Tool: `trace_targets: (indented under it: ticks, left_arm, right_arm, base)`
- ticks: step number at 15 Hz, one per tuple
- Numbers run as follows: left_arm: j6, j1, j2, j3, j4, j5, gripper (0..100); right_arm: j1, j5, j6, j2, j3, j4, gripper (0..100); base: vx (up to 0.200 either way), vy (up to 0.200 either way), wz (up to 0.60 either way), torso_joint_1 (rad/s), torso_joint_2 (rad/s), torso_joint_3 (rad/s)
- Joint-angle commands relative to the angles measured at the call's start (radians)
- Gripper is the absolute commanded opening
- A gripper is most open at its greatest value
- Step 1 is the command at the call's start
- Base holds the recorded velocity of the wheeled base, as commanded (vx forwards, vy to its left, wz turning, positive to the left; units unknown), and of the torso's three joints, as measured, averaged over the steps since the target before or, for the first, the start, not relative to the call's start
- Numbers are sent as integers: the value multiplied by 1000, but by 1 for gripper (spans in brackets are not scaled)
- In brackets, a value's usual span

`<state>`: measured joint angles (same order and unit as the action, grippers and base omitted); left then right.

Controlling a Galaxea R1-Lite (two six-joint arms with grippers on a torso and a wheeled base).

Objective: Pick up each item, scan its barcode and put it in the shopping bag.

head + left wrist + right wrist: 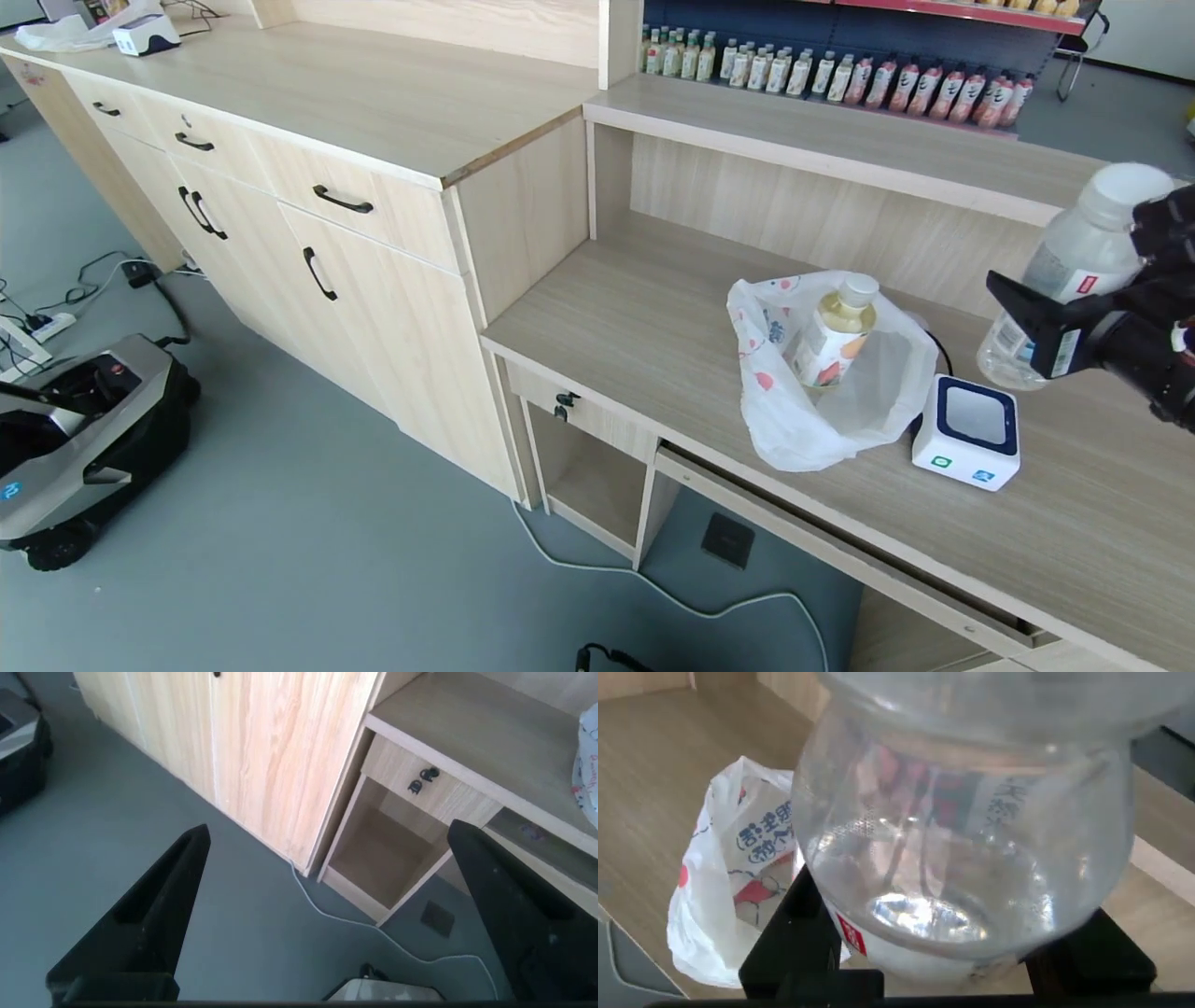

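Your right gripper (1050, 313) is clamped on the clear bottle (1083, 247), one black finger across its lower body. The white cap points up and the bottle leans a little. It sits at the right end of the desk (635, 317), just past the scanner (966, 431), and you can't tell whether its base touches the wood. From the right wrist you're looking straight at the bottle's (971, 840) clear shoulder, with the shopping bag (738, 887) on the desk beyond it.

The shopping bag (822, 420) lies open on the desk, touching the scanner's side. A yellowish drink bottle (836, 331) stands in it, cap poking out of the top.

Your left gripper (329, 833) hangs over the grey floor beside the desk's open cubby (383, 859), fingers spread wide with nothing between them. Rows of drinks (831, 75) line the shelf behind.
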<state>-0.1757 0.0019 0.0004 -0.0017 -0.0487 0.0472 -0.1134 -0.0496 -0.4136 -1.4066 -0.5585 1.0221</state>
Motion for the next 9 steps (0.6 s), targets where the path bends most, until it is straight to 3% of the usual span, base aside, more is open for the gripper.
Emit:
trace_targets:
  ticks: [1, 3, 9]
  left_arm:
    - [-1, 0, 0, 0, 0, 0, 100]
    - [-1, 0, 0, 0, 0, 0, 100]
    - [-1, 0, 0, 0, 0, 0, 100]
  right_arm:
    - [-58, 77, 85, -302, -24, 153, 0]
    - [-72, 160, 130, -405, -41, 210, 0]
    - [-71, 177, 153, -640, -52, 395, 0]
  base:
    - [0, 0, 0, 0, 0, 0]
    - [0, 0, 0, 0, 0, 0]
    - [0, 0, 0, 0, 0, 0]
